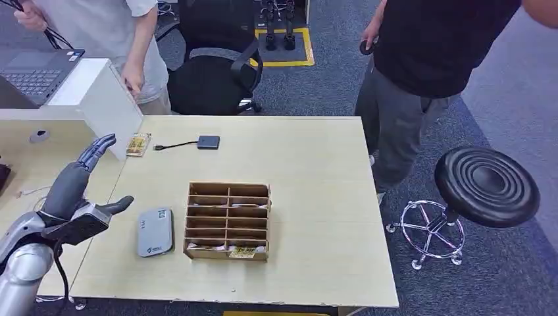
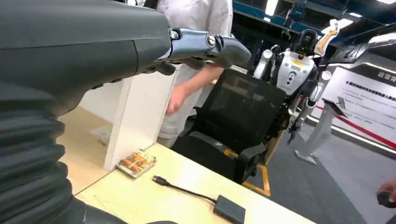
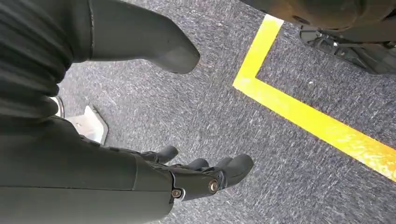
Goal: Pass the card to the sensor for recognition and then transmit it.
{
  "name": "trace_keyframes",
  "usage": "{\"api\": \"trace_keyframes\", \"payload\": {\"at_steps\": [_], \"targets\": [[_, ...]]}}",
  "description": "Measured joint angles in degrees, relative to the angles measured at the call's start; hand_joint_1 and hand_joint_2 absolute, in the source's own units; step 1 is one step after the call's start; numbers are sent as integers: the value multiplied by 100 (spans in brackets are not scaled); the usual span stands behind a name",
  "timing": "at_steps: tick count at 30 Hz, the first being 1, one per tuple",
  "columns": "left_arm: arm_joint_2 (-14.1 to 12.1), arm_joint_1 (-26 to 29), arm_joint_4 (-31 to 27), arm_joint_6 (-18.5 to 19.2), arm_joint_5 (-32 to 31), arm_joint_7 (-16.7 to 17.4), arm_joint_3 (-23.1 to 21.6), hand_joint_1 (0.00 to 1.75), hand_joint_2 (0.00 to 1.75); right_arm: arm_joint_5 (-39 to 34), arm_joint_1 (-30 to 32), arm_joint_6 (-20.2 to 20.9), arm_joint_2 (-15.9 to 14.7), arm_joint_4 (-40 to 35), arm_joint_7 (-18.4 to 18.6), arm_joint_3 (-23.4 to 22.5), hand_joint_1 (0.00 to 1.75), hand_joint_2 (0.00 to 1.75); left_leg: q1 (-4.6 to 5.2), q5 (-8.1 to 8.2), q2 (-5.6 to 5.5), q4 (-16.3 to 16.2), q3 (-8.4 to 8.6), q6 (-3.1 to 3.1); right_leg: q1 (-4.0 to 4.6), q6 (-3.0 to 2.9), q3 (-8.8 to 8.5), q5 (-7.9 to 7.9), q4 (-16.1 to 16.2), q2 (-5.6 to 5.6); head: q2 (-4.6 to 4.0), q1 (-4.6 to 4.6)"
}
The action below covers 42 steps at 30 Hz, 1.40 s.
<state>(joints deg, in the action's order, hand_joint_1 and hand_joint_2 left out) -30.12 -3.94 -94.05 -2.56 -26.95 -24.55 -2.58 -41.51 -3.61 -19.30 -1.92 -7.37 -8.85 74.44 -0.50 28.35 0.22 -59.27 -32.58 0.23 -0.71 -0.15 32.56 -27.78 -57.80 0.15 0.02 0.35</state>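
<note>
The left hand (image 1: 79, 191) hovered empty, fingers spread, beside the grey sensor (image 1: 155, 232) on the desk (image 1: 316, 197), likely poised to reach for the card (image 1: 138, 144) by the white partition (image 1: 105, 99), while the right hand (image 3: 187, 175) hung open over the floor.

I see grey carpet (image 1: 500, 79) with yellow floor tape (image 3: 299, 109), a pale wooden table (image 1: 316, 171), a black office chair (image 1: 210, 79) behind it, and a round black stool (image 1: 485, 185) at right.
</note>
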Motion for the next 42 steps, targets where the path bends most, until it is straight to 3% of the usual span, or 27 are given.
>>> {"api": "trace_keyframes", "payload": {"at_steps": [6, 10, 19, 24, 32, 42], "targets": [[-206, 164, -276, 376, -482, -138, -215, 0, 175, -46, 0, 13, 0, 7, -7, 0, 0, 175, -1, 1, 3, 0, 0, 0, 0, 0, 2, -1, 0, 4, -2, 0], [-409, 293, -708, 446, -1170, -28, -807, 0, 175, -103, -4, 61, 0, 24, -15, 0, 0, 175, 1, 2, 0, 0, -2, 1, 0, 2, 2, -3, 2, -1, -2, 0], [-625, 107, -962, -109, -2686, 568, -2412, 0, 175, -210, -6, 79, 0, 52, 44, 0, 0, 175, 1, 2, 3, 0, 0, 1, -1, 1, 0, 1, 2, 1, -2, 2], [-741, 81, -905, -503, -2994, 771, -3118, 0, 175, -234, -3, 85, 0, 70, 39, 0, 0, 175, 0, 2, 2, 0, -1, 1, -1, 1, 2, -1, 2, 1, 0, 0], [-719, -28, -691, -752, -3430, 1218, -3615, 0, 175, -289, -3, 77, 0, 92, 26, 0, 0, 175, 1, 2, 1, 0, -1, 1, -1, 1, 2, 0, 2, 1, -2, 0], [-627, -115, -376, -892, -3690, 1572, -3777, 0, 175, -348, -2, 70, 0, 107, 26, 2, 0, 175, 1, 2, 1, 0, -1, 1, 0, 1, 2, 0, 2, 1, -2, 0]]}}
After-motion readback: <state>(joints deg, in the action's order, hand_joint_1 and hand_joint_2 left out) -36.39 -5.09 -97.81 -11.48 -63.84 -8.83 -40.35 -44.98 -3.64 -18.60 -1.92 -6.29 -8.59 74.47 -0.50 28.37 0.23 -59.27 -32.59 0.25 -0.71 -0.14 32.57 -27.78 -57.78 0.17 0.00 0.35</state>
